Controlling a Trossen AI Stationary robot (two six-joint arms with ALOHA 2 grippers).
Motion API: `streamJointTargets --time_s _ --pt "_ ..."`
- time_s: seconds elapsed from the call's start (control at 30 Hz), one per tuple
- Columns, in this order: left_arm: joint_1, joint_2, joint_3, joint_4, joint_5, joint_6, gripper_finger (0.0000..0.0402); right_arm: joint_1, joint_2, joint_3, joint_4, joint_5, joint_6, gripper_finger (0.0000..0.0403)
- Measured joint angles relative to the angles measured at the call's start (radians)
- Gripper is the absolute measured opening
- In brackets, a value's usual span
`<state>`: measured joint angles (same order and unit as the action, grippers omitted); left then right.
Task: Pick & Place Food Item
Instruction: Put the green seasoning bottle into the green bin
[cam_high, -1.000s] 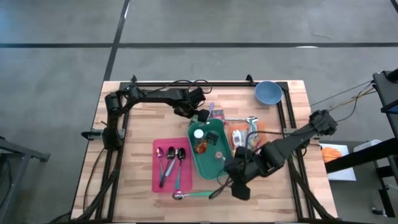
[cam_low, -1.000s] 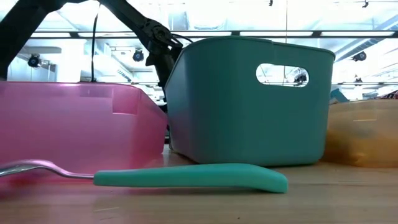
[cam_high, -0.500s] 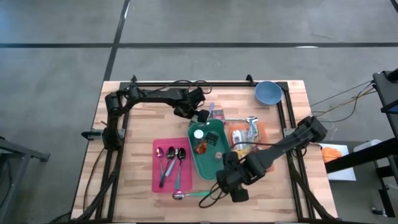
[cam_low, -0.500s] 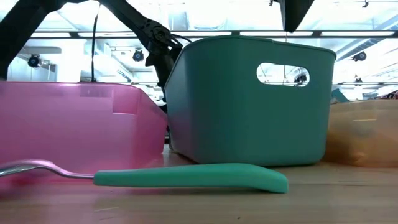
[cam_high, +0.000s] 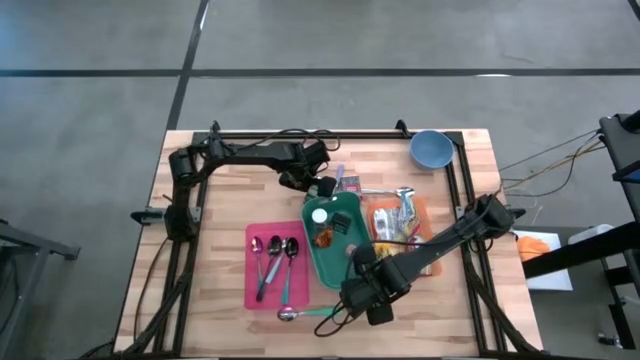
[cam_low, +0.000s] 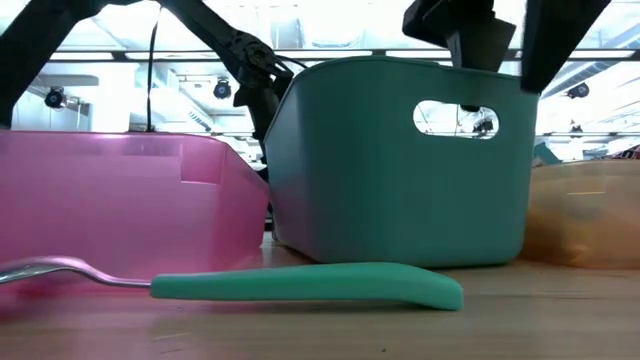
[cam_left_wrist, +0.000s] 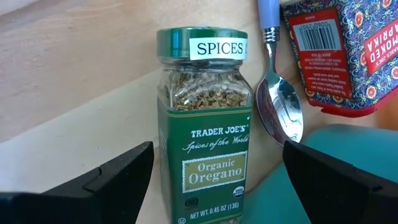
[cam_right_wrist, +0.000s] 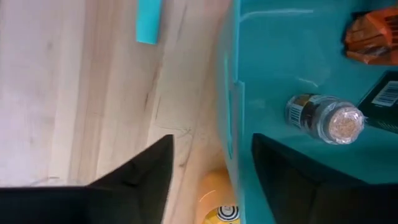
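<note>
An oregano jar (cam_left_wrist: 205, 137) with a green lid lies on the wood just past the far end of the teal bin (cam_high: 350, 268). My left gripper (cam_left_wrist: 216, 155) (cam_high: 323, 190) points down over it, open, one finger on each side and clear of the glass. My right gripper (cam_right_wrist: 211, 142) (cam_high: 358, 265) (cam_low: 505, 35) hangs open above the bin's near wall, near its right corner. A yellow-capped item (cam_right_wrist: 216, 198) shows low between its fingers; whether they touch it cannot be told. Inside the bin lie a clear-lidded spice jar (cam_right_wrist: 326, 118), an orange packet (cam_right_wrist: 370, 37) and a white-lidded item (cam_high: 319, 214).
A spoon (cam_left_wrist: 278, 106) and a red paprika tin (cam_left_wrist: 348, 56) lie right beside the oregano jar. A pink tray (cam_high: 258, 290) with spoons sits left of the bin, an orange tray (cam_high: 420, 205) with packets to its right. A teal-handled spoon (cam_low: 310, 285) lies near the front edge. A blue bowl (cam_high: 430, 148) stands far right.
My right gripper has come down by the bin's near right corner, rolling about its own axis as it went. It now shows at the top of the low view.
</note>
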<state>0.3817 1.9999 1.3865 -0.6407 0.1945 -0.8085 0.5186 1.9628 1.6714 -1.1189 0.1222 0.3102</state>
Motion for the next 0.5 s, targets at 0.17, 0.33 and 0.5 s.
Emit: streamJointTargets --time_s 0.17,0.33,0.5 --pt "0.0 0.0 0.0 -0.003 0.001 0.0 0.036 0.0 0.005 -0.001 -0.008 0.009 0.009 0.0139" --pt "0.0 0.0 0.0 -0.003 0.002 0.0 0.036 0.0 -0.004 -0.002 -0.007 -0.017 0.037 0.0056" --pt "0.0 -0.001 0.0 -0.004 0.004 -0.005 0.036 0.008 -0.01 -0.002 0.002 -0.045 0.062 0.0015"
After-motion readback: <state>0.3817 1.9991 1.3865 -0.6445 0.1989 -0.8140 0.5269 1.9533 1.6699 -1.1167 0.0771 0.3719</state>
